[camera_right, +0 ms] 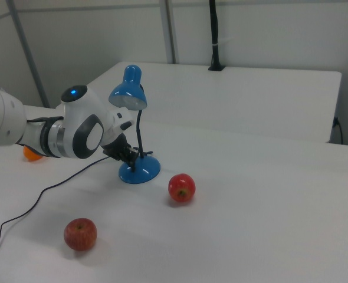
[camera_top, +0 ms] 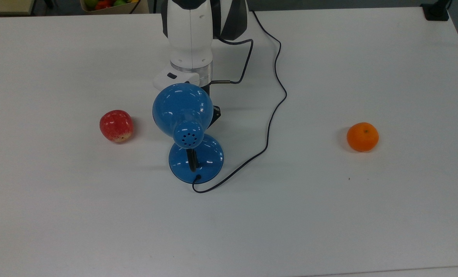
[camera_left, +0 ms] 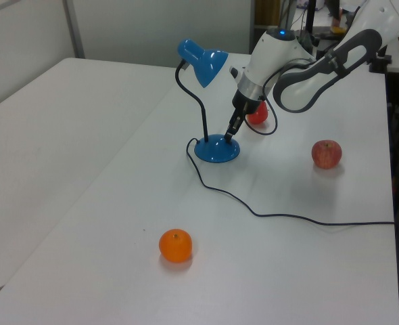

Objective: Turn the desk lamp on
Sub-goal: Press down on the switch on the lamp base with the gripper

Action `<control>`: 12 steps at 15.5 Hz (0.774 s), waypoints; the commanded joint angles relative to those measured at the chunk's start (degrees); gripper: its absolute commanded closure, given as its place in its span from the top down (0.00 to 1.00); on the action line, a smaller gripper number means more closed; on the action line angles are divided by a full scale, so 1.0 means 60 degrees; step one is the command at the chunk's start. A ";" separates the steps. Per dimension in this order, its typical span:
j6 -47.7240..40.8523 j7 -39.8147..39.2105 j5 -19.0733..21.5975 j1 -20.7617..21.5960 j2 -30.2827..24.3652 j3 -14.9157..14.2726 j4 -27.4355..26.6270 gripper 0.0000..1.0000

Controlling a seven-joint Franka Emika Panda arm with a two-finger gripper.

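Observation:
The desk lamp stands mid-table: glossy blue dome shade (camera_top: pixel 183 109) with vent holes, black neck, round blue base (camera_top: pixel 208 161), thin black cord (camera_top: pixel 269 127) trailing off. The left view shows the shade (camera_left: pixel 203 55) high above the base (camera_left: pixel 216 150). My gripper (camera_left: pixel 230 134) points down with its fingers shut, the tips at the top of the base on the left view's right side. In the right view the gripper (camera_right: pixel 133 155) sits low beside the neck, above the base (camera_right: pixel 140 171). From the top, the shade covers most of the gripper, and the white wrist (camera_top: pixel 190 65) shows behind it.
A red apple (camera_top: pixel 116 125) lies on the top view's left of the lamp, and an orange (camera_top: pixel 362 136) far to its right. The left view shows a second apple (camera_left: pixel 326 154) and a red fruit (camera_left: pixel 257 114) behind the arm. The cord (camera_left: pixel 287 217) crosses the table.

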 commanded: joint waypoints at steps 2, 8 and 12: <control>0.0428 0.0275 -0.0147 0.0035 0.0328 -0.0011 0.0133 0.00; 0.0443 0.0275 -0.0147 0.0035 0.0474 -0.0011 0.0264 0.00; 0.0443 0.0260 -0.0235 0.0035 0.0505 -0.0011 0.0264 0.00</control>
